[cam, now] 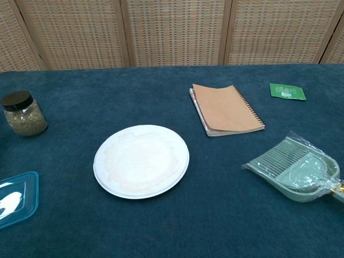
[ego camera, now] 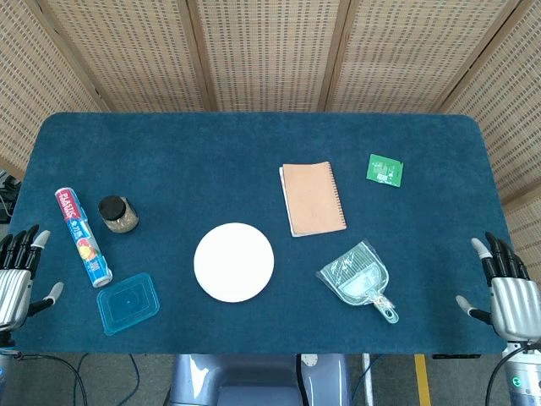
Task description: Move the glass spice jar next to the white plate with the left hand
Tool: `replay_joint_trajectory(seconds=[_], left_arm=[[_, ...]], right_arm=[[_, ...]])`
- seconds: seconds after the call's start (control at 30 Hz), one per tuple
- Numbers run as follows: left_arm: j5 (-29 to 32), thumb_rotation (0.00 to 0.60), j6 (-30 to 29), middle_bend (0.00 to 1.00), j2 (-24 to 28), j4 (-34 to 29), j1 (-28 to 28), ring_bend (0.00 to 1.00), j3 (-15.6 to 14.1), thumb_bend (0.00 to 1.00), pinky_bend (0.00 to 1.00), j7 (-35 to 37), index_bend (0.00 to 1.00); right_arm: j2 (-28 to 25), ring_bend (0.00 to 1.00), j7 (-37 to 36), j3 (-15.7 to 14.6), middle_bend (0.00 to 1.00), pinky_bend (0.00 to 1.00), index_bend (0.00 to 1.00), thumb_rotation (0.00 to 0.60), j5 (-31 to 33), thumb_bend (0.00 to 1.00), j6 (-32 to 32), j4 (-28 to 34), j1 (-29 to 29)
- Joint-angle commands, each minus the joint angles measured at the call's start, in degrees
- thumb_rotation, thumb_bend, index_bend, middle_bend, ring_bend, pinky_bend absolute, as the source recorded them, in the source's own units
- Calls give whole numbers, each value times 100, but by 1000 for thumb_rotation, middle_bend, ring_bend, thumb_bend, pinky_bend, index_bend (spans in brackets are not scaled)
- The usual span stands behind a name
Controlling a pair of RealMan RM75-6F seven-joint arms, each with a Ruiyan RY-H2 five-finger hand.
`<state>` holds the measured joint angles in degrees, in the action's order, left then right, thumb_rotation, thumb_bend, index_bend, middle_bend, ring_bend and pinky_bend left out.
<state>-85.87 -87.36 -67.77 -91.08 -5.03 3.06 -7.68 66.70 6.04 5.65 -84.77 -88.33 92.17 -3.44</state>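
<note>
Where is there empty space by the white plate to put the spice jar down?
Bare blue cloth lies on the white plate's left, between it and the glass spice jar, and above the plate too. Its right side is tighter: the notebook and clear dustpan sit there. The left hand reaches in past the tube and teal lid.

Our left hand [ego camera: 17,275] hangs at the near left with fingers spread, holding nothing. Our right hand [ego camera: 507,292] mirrors it at the near right, likewise splayed and unladen.
</note>
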Motion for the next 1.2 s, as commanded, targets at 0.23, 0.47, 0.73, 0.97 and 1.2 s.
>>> replay_joint_trajectory(seconds=[0.23, 0.47, 0.73, 0.97, 1.2], left_arm=[[18, 600, 7, 0, -7, 6, -6, 0, 17, 279, 0, 0, 0], [7, 600, 31, 0, -5, -15, -8, 0, -2, 277, 0, 8, 0], [66, 600, 177, 0, -31, 22, -54, 0, -16, 278, 0, 28, 0], [95, 600, 289, 0, -46, -4, -98, 0, -37, 278, 0, -81, 0], [292, 600, 586, 0, 52, -57, -225, 0, 37, 278, 0, 67, 0]], right_arm=[[26, 0, 42, -9, 0, 146, 88, 600, 18, 30, 67, -14, -22], [-27, 0, 65, -42, 0, 146, 88, 600, 20, 30, 115, 68, -18], [-67, 0, 11, -36, 0, 146, 91, 600, 39, 30, 133, 87, -15], [-116, 0, -64, -26, 0, 146, 93, 600, 138, 31, 243, 72, -33], [-167, 0, -45, -54, 0, 146, 95, 600, 135, 30, 280, 136, -30]])
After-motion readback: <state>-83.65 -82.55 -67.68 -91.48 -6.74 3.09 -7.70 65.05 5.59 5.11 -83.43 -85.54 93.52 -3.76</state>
